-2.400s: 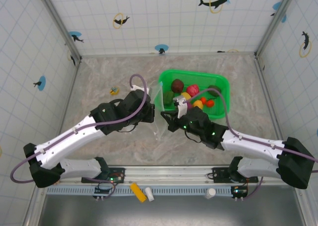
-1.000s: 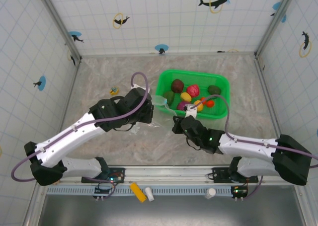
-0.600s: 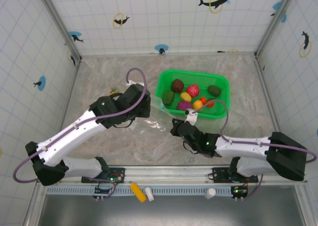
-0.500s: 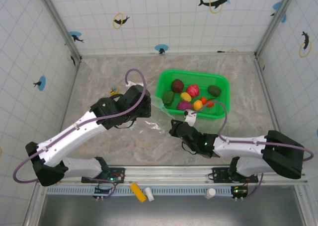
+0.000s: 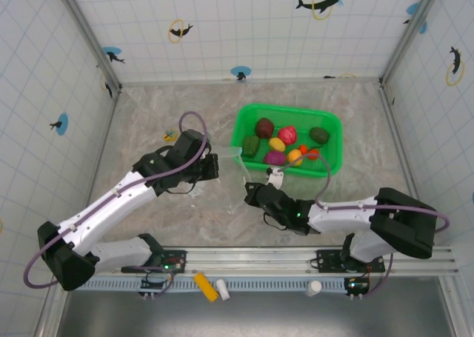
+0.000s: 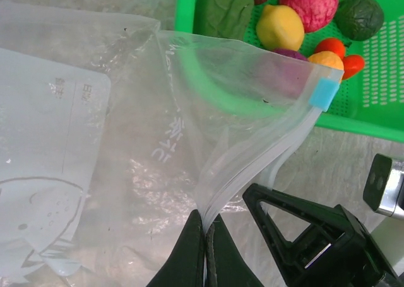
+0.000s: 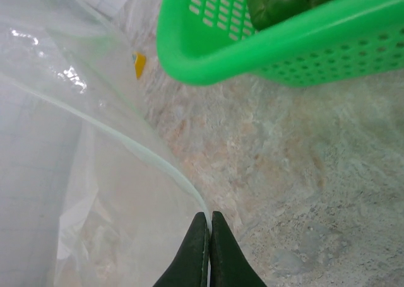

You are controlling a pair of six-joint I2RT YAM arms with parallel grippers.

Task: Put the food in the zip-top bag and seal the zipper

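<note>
Plainly, left pincer (image 6: 205, 233): clamped on one lip of the zip-top bag (image 6: 113, 148).
Right pincer (image 7: 209, 231): pinched the opposite lip.
Risk: slick film could slip free — mouth would collapse before food (image 6: 281, 27) entered.

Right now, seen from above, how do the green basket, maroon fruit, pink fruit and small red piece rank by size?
1. green basket
2. maroon fruit and pink fruit, too alike to rank
3. small red piece

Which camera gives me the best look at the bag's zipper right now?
Left wrist: the zipper runs open from its bluish end down to the left gripper. Right wrist shows one thin stretch. Top external: too faint to trace.
</note>
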